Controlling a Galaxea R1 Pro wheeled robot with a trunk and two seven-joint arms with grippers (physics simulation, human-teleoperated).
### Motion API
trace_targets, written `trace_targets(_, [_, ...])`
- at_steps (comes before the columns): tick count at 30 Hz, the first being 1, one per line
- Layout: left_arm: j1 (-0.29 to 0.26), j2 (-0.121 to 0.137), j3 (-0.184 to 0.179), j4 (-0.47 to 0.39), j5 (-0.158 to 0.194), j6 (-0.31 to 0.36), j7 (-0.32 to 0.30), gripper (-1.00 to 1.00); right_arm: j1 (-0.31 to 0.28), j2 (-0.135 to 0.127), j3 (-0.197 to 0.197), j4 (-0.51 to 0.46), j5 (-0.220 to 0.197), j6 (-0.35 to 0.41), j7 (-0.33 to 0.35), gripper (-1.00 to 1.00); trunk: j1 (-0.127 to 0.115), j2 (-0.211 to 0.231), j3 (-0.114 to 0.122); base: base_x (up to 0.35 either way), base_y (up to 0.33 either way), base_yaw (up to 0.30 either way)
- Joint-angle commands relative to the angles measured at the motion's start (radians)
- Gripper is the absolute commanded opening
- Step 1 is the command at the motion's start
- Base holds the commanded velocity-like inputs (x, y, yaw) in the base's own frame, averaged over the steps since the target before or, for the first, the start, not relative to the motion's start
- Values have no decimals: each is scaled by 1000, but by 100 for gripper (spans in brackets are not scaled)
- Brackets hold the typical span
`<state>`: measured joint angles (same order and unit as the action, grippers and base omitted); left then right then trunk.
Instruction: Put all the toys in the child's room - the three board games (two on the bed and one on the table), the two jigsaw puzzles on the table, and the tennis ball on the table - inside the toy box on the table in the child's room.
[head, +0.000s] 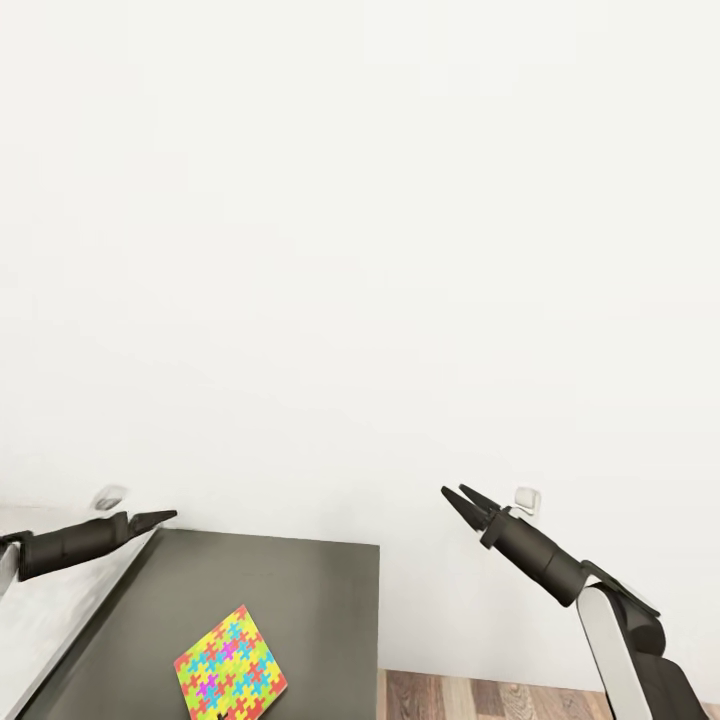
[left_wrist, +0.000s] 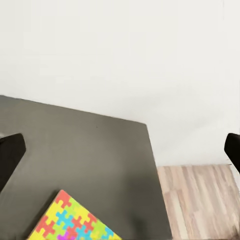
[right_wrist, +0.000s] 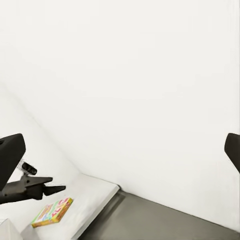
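A jigsaw puzzle box (head: 231, 666) with a bright multicoloured pattern lies flat on the dark table (head: 300, 600), near its front; one corner of the puzzle box (left_wrist: 75, 222) shows in the left wrist view. My left gripper (head: 163, 518) hovers open above the table's left edge, well above the puzzle, its fingers (left_wrist: 10, 155) spread wide. My right gripper (head: 457, 493) hangs open in the air to the right of the table, in front of the wall. A colourful board game (right_wrist: 52, 211) lies on the white bed (right_wrist: 92, 197), below my left gripper (right_wrist: 56, 189).
A plain white wall (head: 360, 250) rises straight behind the table. The bed (head: 40, 620) adjoins the table on the left. Wooden floor (head: 470, 695) lies to the right of the table's right edge (left_wrist: 152, 170).
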<state>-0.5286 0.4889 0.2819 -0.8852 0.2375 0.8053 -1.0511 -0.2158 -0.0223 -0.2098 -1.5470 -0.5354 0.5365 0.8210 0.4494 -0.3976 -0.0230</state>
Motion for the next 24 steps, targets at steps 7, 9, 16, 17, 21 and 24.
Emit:
trace_targets(7, [-6, -55, -1, 0, 3, 36, 321, 100, -2, 0, 4, 2, -7, 12, -58, 100, 1, -2, -2, 0, 0, 0])
trace_targets(9, [-7, -77, -2, 0, 2, 41, 434, 100, -2, 0, 7, 4, -8, 17, -81, 100, 1, -2, -2, 0, 0, 0])
trace_targets(16, [-8, -114, -7, 8, 3, 43, 618, 100, -3, 2, 20, 15, -7, 74, -161, 100, 1, -2, -2, 0, 0, 0])
trace_targets(17, [-8, -117, -11, 10, 3, 43, 632, 100, -3, 2, 26, 15, -6, 86, -177, 100, 1, -2, -2, 0, 0, 0])
trace_targets(21, [-8, -128, -48, 28, 3, 42, 672, 100, -2, 2, 59, 11, -4, 162, -259, 100, 1, -2, -2, 0, 0, 0])
trace_targets(24, [-8, -130, -78, 44, 3, 42, 683, 100, -2, 3, 80, 12, -4, 202, -311, 100, 1, -2, -2, 0, 0, 0])
